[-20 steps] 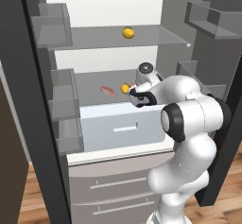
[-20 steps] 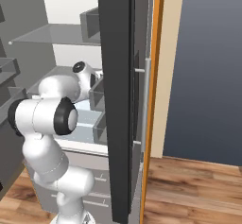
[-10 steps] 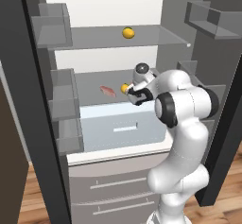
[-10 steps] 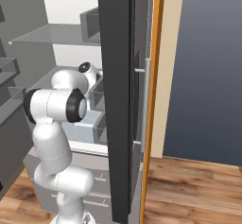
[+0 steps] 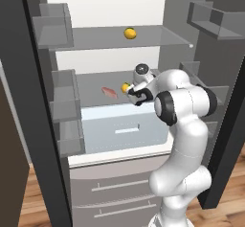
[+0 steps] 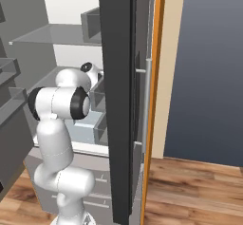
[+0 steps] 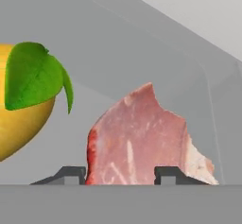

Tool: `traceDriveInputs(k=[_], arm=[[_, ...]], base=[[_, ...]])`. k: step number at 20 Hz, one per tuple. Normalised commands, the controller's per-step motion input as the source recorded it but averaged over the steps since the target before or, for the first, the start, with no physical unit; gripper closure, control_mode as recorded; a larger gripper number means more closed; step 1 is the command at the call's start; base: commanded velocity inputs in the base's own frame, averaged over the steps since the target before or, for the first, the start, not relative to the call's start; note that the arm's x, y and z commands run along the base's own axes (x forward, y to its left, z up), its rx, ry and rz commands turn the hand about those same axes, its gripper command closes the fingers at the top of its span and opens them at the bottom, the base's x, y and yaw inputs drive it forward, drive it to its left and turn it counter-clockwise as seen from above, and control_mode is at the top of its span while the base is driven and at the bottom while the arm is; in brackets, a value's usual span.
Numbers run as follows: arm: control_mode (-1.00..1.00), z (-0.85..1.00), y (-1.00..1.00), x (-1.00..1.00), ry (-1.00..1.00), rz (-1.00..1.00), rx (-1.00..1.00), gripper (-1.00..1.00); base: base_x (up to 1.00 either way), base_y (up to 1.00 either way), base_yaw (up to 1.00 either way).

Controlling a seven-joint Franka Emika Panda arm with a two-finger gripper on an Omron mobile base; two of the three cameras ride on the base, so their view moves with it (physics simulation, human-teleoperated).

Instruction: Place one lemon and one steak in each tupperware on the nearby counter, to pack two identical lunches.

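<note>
Reaching farther into the fridge than a second ago, the two-finger gripper (image 7: 120,173) has its fingers apart in front of the flat pink-red marbled steak (image 7: 142,138), a yellow green-leafed lemon (image 7: 23,109) at its nine o'clock.

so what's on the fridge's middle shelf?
On the middle shelf: a steak and a lemon at the gripper. The arm covers the shelf's right side.
</note>
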Motion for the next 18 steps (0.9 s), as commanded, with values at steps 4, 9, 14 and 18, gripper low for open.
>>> traceDriveInputs(k=[4,9,14,18], arm=[[-1.00,-0.75,0.00,-0.11,0.24,0.00,0.00,1.00],[-1.00,-0.50,0.00,-0.25,0.19,0.00,0.00,1.00],[-1.00,-0.34,0.09,-0.94,0.04,0.00,0.00,1.00],[-1.00,-0.33,0.27,-1.00,-0.04,0.00,0.00,1.00]], base=[[0.00,0.00,0.00],[0.00,0.00,0.00],[0.00,0.00,0.00],[0.00,0.00,0.00]])
